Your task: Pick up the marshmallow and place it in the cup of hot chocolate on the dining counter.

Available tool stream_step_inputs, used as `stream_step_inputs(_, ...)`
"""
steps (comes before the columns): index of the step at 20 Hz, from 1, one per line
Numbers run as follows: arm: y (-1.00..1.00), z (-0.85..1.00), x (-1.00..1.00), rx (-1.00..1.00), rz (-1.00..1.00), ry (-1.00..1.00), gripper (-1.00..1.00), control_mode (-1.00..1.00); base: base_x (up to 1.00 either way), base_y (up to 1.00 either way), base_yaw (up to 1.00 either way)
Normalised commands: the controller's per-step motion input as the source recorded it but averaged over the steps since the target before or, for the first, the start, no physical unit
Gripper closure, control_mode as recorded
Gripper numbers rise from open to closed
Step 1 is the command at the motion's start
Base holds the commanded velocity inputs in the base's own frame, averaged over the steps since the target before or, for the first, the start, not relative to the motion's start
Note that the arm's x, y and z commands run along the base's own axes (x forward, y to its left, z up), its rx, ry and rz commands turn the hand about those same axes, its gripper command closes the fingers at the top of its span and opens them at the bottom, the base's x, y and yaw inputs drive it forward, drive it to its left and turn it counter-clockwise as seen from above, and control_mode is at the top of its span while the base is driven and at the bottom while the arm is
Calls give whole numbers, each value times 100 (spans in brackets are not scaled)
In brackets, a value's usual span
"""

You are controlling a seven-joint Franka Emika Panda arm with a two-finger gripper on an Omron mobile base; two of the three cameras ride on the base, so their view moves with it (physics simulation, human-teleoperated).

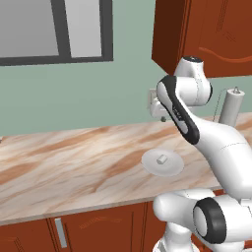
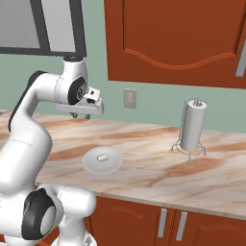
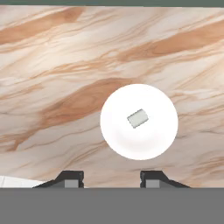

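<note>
Your gripper point(image 3: 111, 178) hangs high over the dining counter point(image 3: 52, 87), jaws spread wide, empty. Below and slightly right of it, the marshmallow point(image 3: 138, 118) lies on the round white plate point(image 3: 131, 144).

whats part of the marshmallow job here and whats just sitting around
Part of the job:
marshmallow, lying on the plate
gripper, open, high above the plate
dining counter

Just there:
round white plate under the marshmallow
paper towel holder, upright at the back of the counter
wall outlet
</note>
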Motion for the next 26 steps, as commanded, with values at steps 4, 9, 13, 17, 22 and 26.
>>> stream_step_inputs(4,1,-19,-16,0,-1,0,-100,-100,0,0,0)
stream_step_inputs(9,14,-38,-2,-2,-25,1,-100,-100,0,0,0)
stream_step_inputs(13,5,-45,1,-5,-32,1,-100,-100,0,0,0)
stream_step_inputs(17,0,-34,17,-5,-26,6,-100,-100,0,0,0)
stream_step_inputs(22,0,-27,15,-1,-8,9,-100,-100,0,0,0)
stream_step_inputs(26,-1,-19,10,0,-5,13,-100,-100,0,0,0)
